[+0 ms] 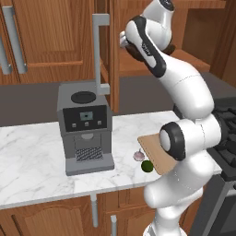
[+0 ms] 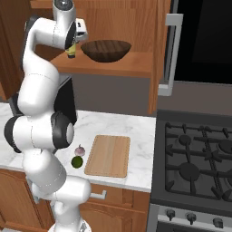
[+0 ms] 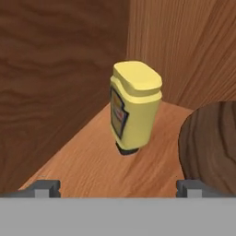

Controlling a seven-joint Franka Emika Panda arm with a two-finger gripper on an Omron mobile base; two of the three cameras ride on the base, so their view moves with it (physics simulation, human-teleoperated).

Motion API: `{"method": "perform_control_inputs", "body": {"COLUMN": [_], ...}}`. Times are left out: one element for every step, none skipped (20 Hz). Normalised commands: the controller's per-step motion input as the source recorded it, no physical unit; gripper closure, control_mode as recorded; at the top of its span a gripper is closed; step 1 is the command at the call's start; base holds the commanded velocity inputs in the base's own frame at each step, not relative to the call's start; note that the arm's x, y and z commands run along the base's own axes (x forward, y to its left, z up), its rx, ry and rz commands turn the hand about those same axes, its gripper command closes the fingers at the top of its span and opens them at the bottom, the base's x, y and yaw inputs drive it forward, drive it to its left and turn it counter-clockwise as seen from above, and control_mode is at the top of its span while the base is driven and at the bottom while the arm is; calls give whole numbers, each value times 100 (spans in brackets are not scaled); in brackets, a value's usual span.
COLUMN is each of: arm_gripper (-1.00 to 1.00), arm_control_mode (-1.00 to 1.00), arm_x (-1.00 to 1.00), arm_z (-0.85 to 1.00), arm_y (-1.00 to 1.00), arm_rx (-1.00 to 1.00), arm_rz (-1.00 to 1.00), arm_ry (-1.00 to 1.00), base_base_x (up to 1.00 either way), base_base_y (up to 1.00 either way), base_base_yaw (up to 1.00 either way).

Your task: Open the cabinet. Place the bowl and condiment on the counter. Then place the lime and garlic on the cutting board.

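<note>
The cabinet [image 2: 131, 18] stands open, its door [image 1: 99, 50] swung out edge-on. On its shelf sit the dark wooden bowl [image 2: 106, 50] and, left of it, the small yellow condiment [image 2: 71, 53]. My gripper [image 3: 119, 188] is open inside the cabinet, a short way in front of the upright condiment [image 3: 133, 108], with the bowl's [image 3: 212, 143] rim off to the right. Down on the marble counter [image 2: 136, 131] the garlic [image 2: 79, 149] and the lime [image 2: 77, 161] lie just left of the cutting board [image 2: 108, 155], which is bare.
A grey coffee machine [image 1: 85, 129] stands on the counter [image 1: 32, 156] left of the garlic [image 1: 138, 155] and lime [image 1: 147, 166]. The black gas hob [image 2: 199, 163] is right of the board. The cabinet's back and side walls close in around the bottle.
</note>
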Motion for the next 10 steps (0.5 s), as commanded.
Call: {"method": "perform_control_inputs", "body": {"arm_gripper": [-100,-100,-100,-100,-100,-100,-100,-100,-100,-100], "arm_control_mode": [-100,-100,-100,-100,-100,-100,-100,-100,-100,-100], "arm_x": [44,45,42,41,34,35,38,43,41,35], "arm_z": [0,-5,-8,-6,-3,0,0,0,-1,-1], "arm_y": [12,9,3,0,0,0,0,0,0,0], "arm_rx": [0,0,0,0,0,0,0,0,0,0], "arm_rz": [0,0,0,0,0,0,0,0,0,0], "arm_ry": [-4,-4,-3,-4,-4,-4,-4,-4,-3,-4], "base_base_x": [0,0,0,0,0,0,0,0,0,0], "base_base_y": [0,0,0,0,0,0,0,0,0,0], "base_base_yaw": [0,0,0,0,0,0,0,0,0,0]}}
